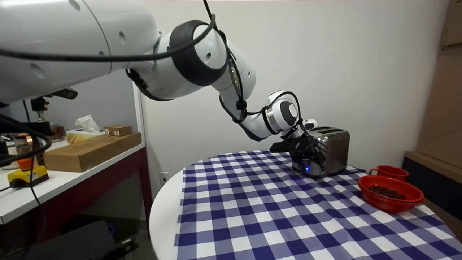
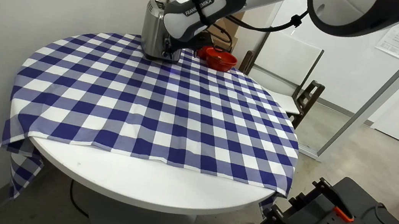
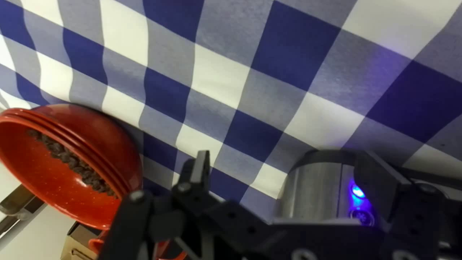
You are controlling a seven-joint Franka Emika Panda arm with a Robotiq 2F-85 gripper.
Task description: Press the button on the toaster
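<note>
The jaws are spread pretty wide, you can see that best in the wrist view, and they're right up at the end face of the shiny silver toaster [image 1: 335,153]. Part of the toaster shows in the gap between them, and one of the fingers [image 3: 379,187] sits just in front of that end, honestly can't tell if it's touching. Right by that finger there's a blue-lit button [image 3: 357,191], glowing pretty hard, plus a round button [image 3: 362,216] with a snowflake-ish icon next to it. Off to the side of the jaws, well apart and past the opposite finger, is a red bowl [image 3: 108,133] with dark brown bits [image 3: 72,162] in it, and a red mug [image 1: 393,172] sits near that bowl. Under the jaws it's all blue-and-white checked tablecloth [image 2: 154,102] over a round white surface [image 2: 159,184], with a bare strip of it showing well away from the jaws.
</note>
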